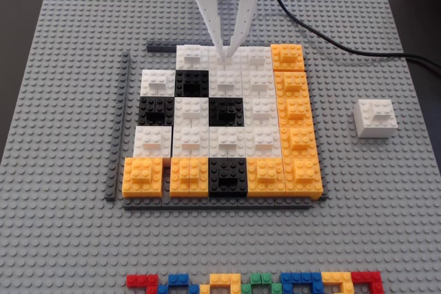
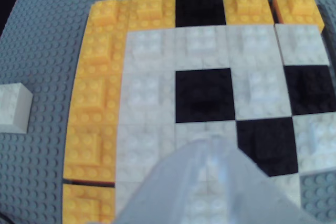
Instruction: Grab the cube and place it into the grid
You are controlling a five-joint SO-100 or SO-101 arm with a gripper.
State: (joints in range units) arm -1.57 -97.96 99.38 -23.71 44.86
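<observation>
- The pincer [image 1: 226,56] hangs over the far row of the grid [image 1: 222,125], its two white fingers meeting at the tips in a narrow V just above a white block in that row; it looks pressed together and holds nothing.
- The cube [image 1: 375,117] sits alone on the grey baseplate [image 1: 69,239], outside the grid, to the right of the orange column and well apart from the pincer in the fixed view.
- From the pincer, the cube lies to the right and a little nearer the camera in the fixed view; in the wrist view it shows at the left edge [image 2: 13,107], beside the orange column.
- The cube is square, with no long axis; its sides run parallel to the grid's edges.
- The grid holds white, black and orange blocks; its far left corner cell shows only bare baseplate, probably the slot left for the cube.
- A row of small coloured bricks [image 1: 255,283] lies along the near edge.
</observation>
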